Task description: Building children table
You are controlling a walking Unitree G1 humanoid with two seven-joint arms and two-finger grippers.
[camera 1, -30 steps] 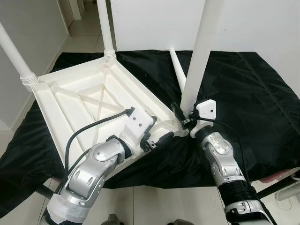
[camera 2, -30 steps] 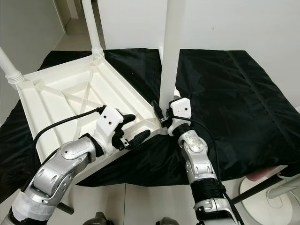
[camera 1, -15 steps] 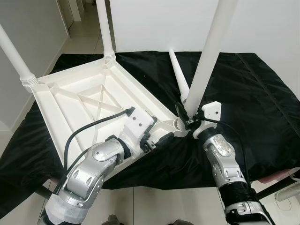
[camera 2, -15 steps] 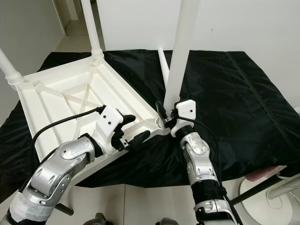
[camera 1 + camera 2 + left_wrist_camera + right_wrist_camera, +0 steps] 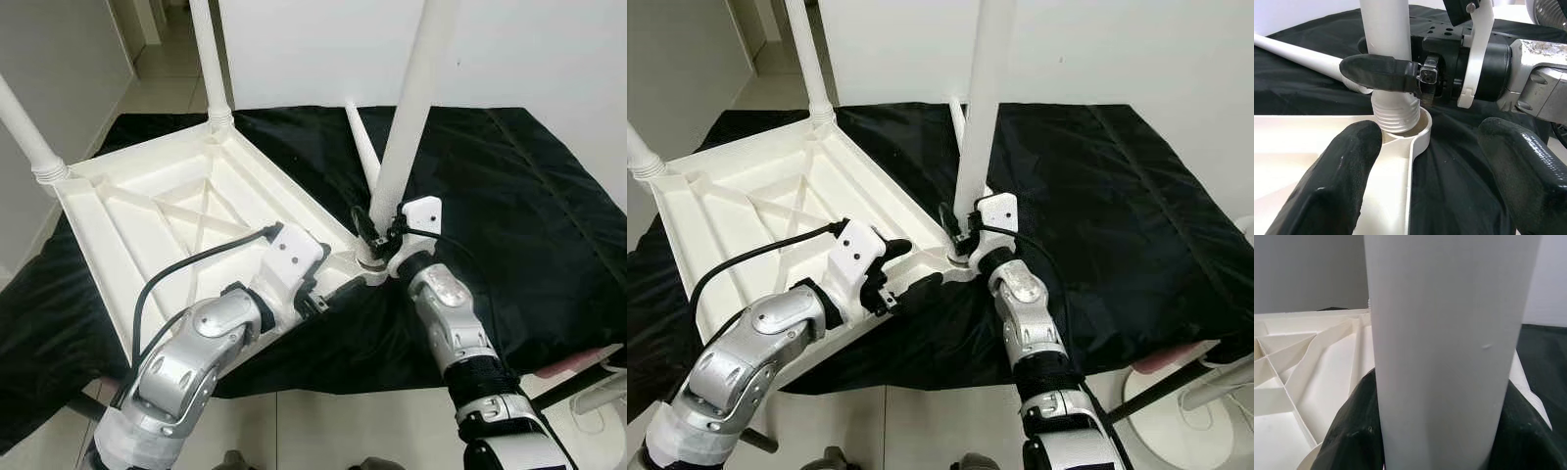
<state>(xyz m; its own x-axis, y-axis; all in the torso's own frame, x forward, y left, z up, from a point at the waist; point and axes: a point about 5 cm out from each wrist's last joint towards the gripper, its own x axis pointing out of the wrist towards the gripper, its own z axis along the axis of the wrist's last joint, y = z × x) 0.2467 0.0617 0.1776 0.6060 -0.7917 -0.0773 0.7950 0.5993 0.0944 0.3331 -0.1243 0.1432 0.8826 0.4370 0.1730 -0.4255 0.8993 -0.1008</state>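
The upturned white tabletop (image 5: 186, 206) lies on the black cloth (image 5: 529, 196), left of centre. The leg (image 5: 407, 127) clamped in the right gripper (image 5: 377, 233) is still tilted, leaning to the right at the top. The left wrist view shows its ribbed end (image 5: 1396, 113) entering the near corner socket (image 5: 1418, 134). The left gripper (image 5: 318, 294) spreads wide around the tabletop's near corner.

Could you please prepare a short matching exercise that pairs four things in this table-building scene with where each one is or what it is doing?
Things:
1. right tool
2. left tool
3. loose leg
4. tabletop

States:
A. lying on the black cloth
B. upside down, ribs showing
C. shut on the tilted leg
D. open at the corner socket

Pairs: 1-C, 2-D, 3-A, 4-B
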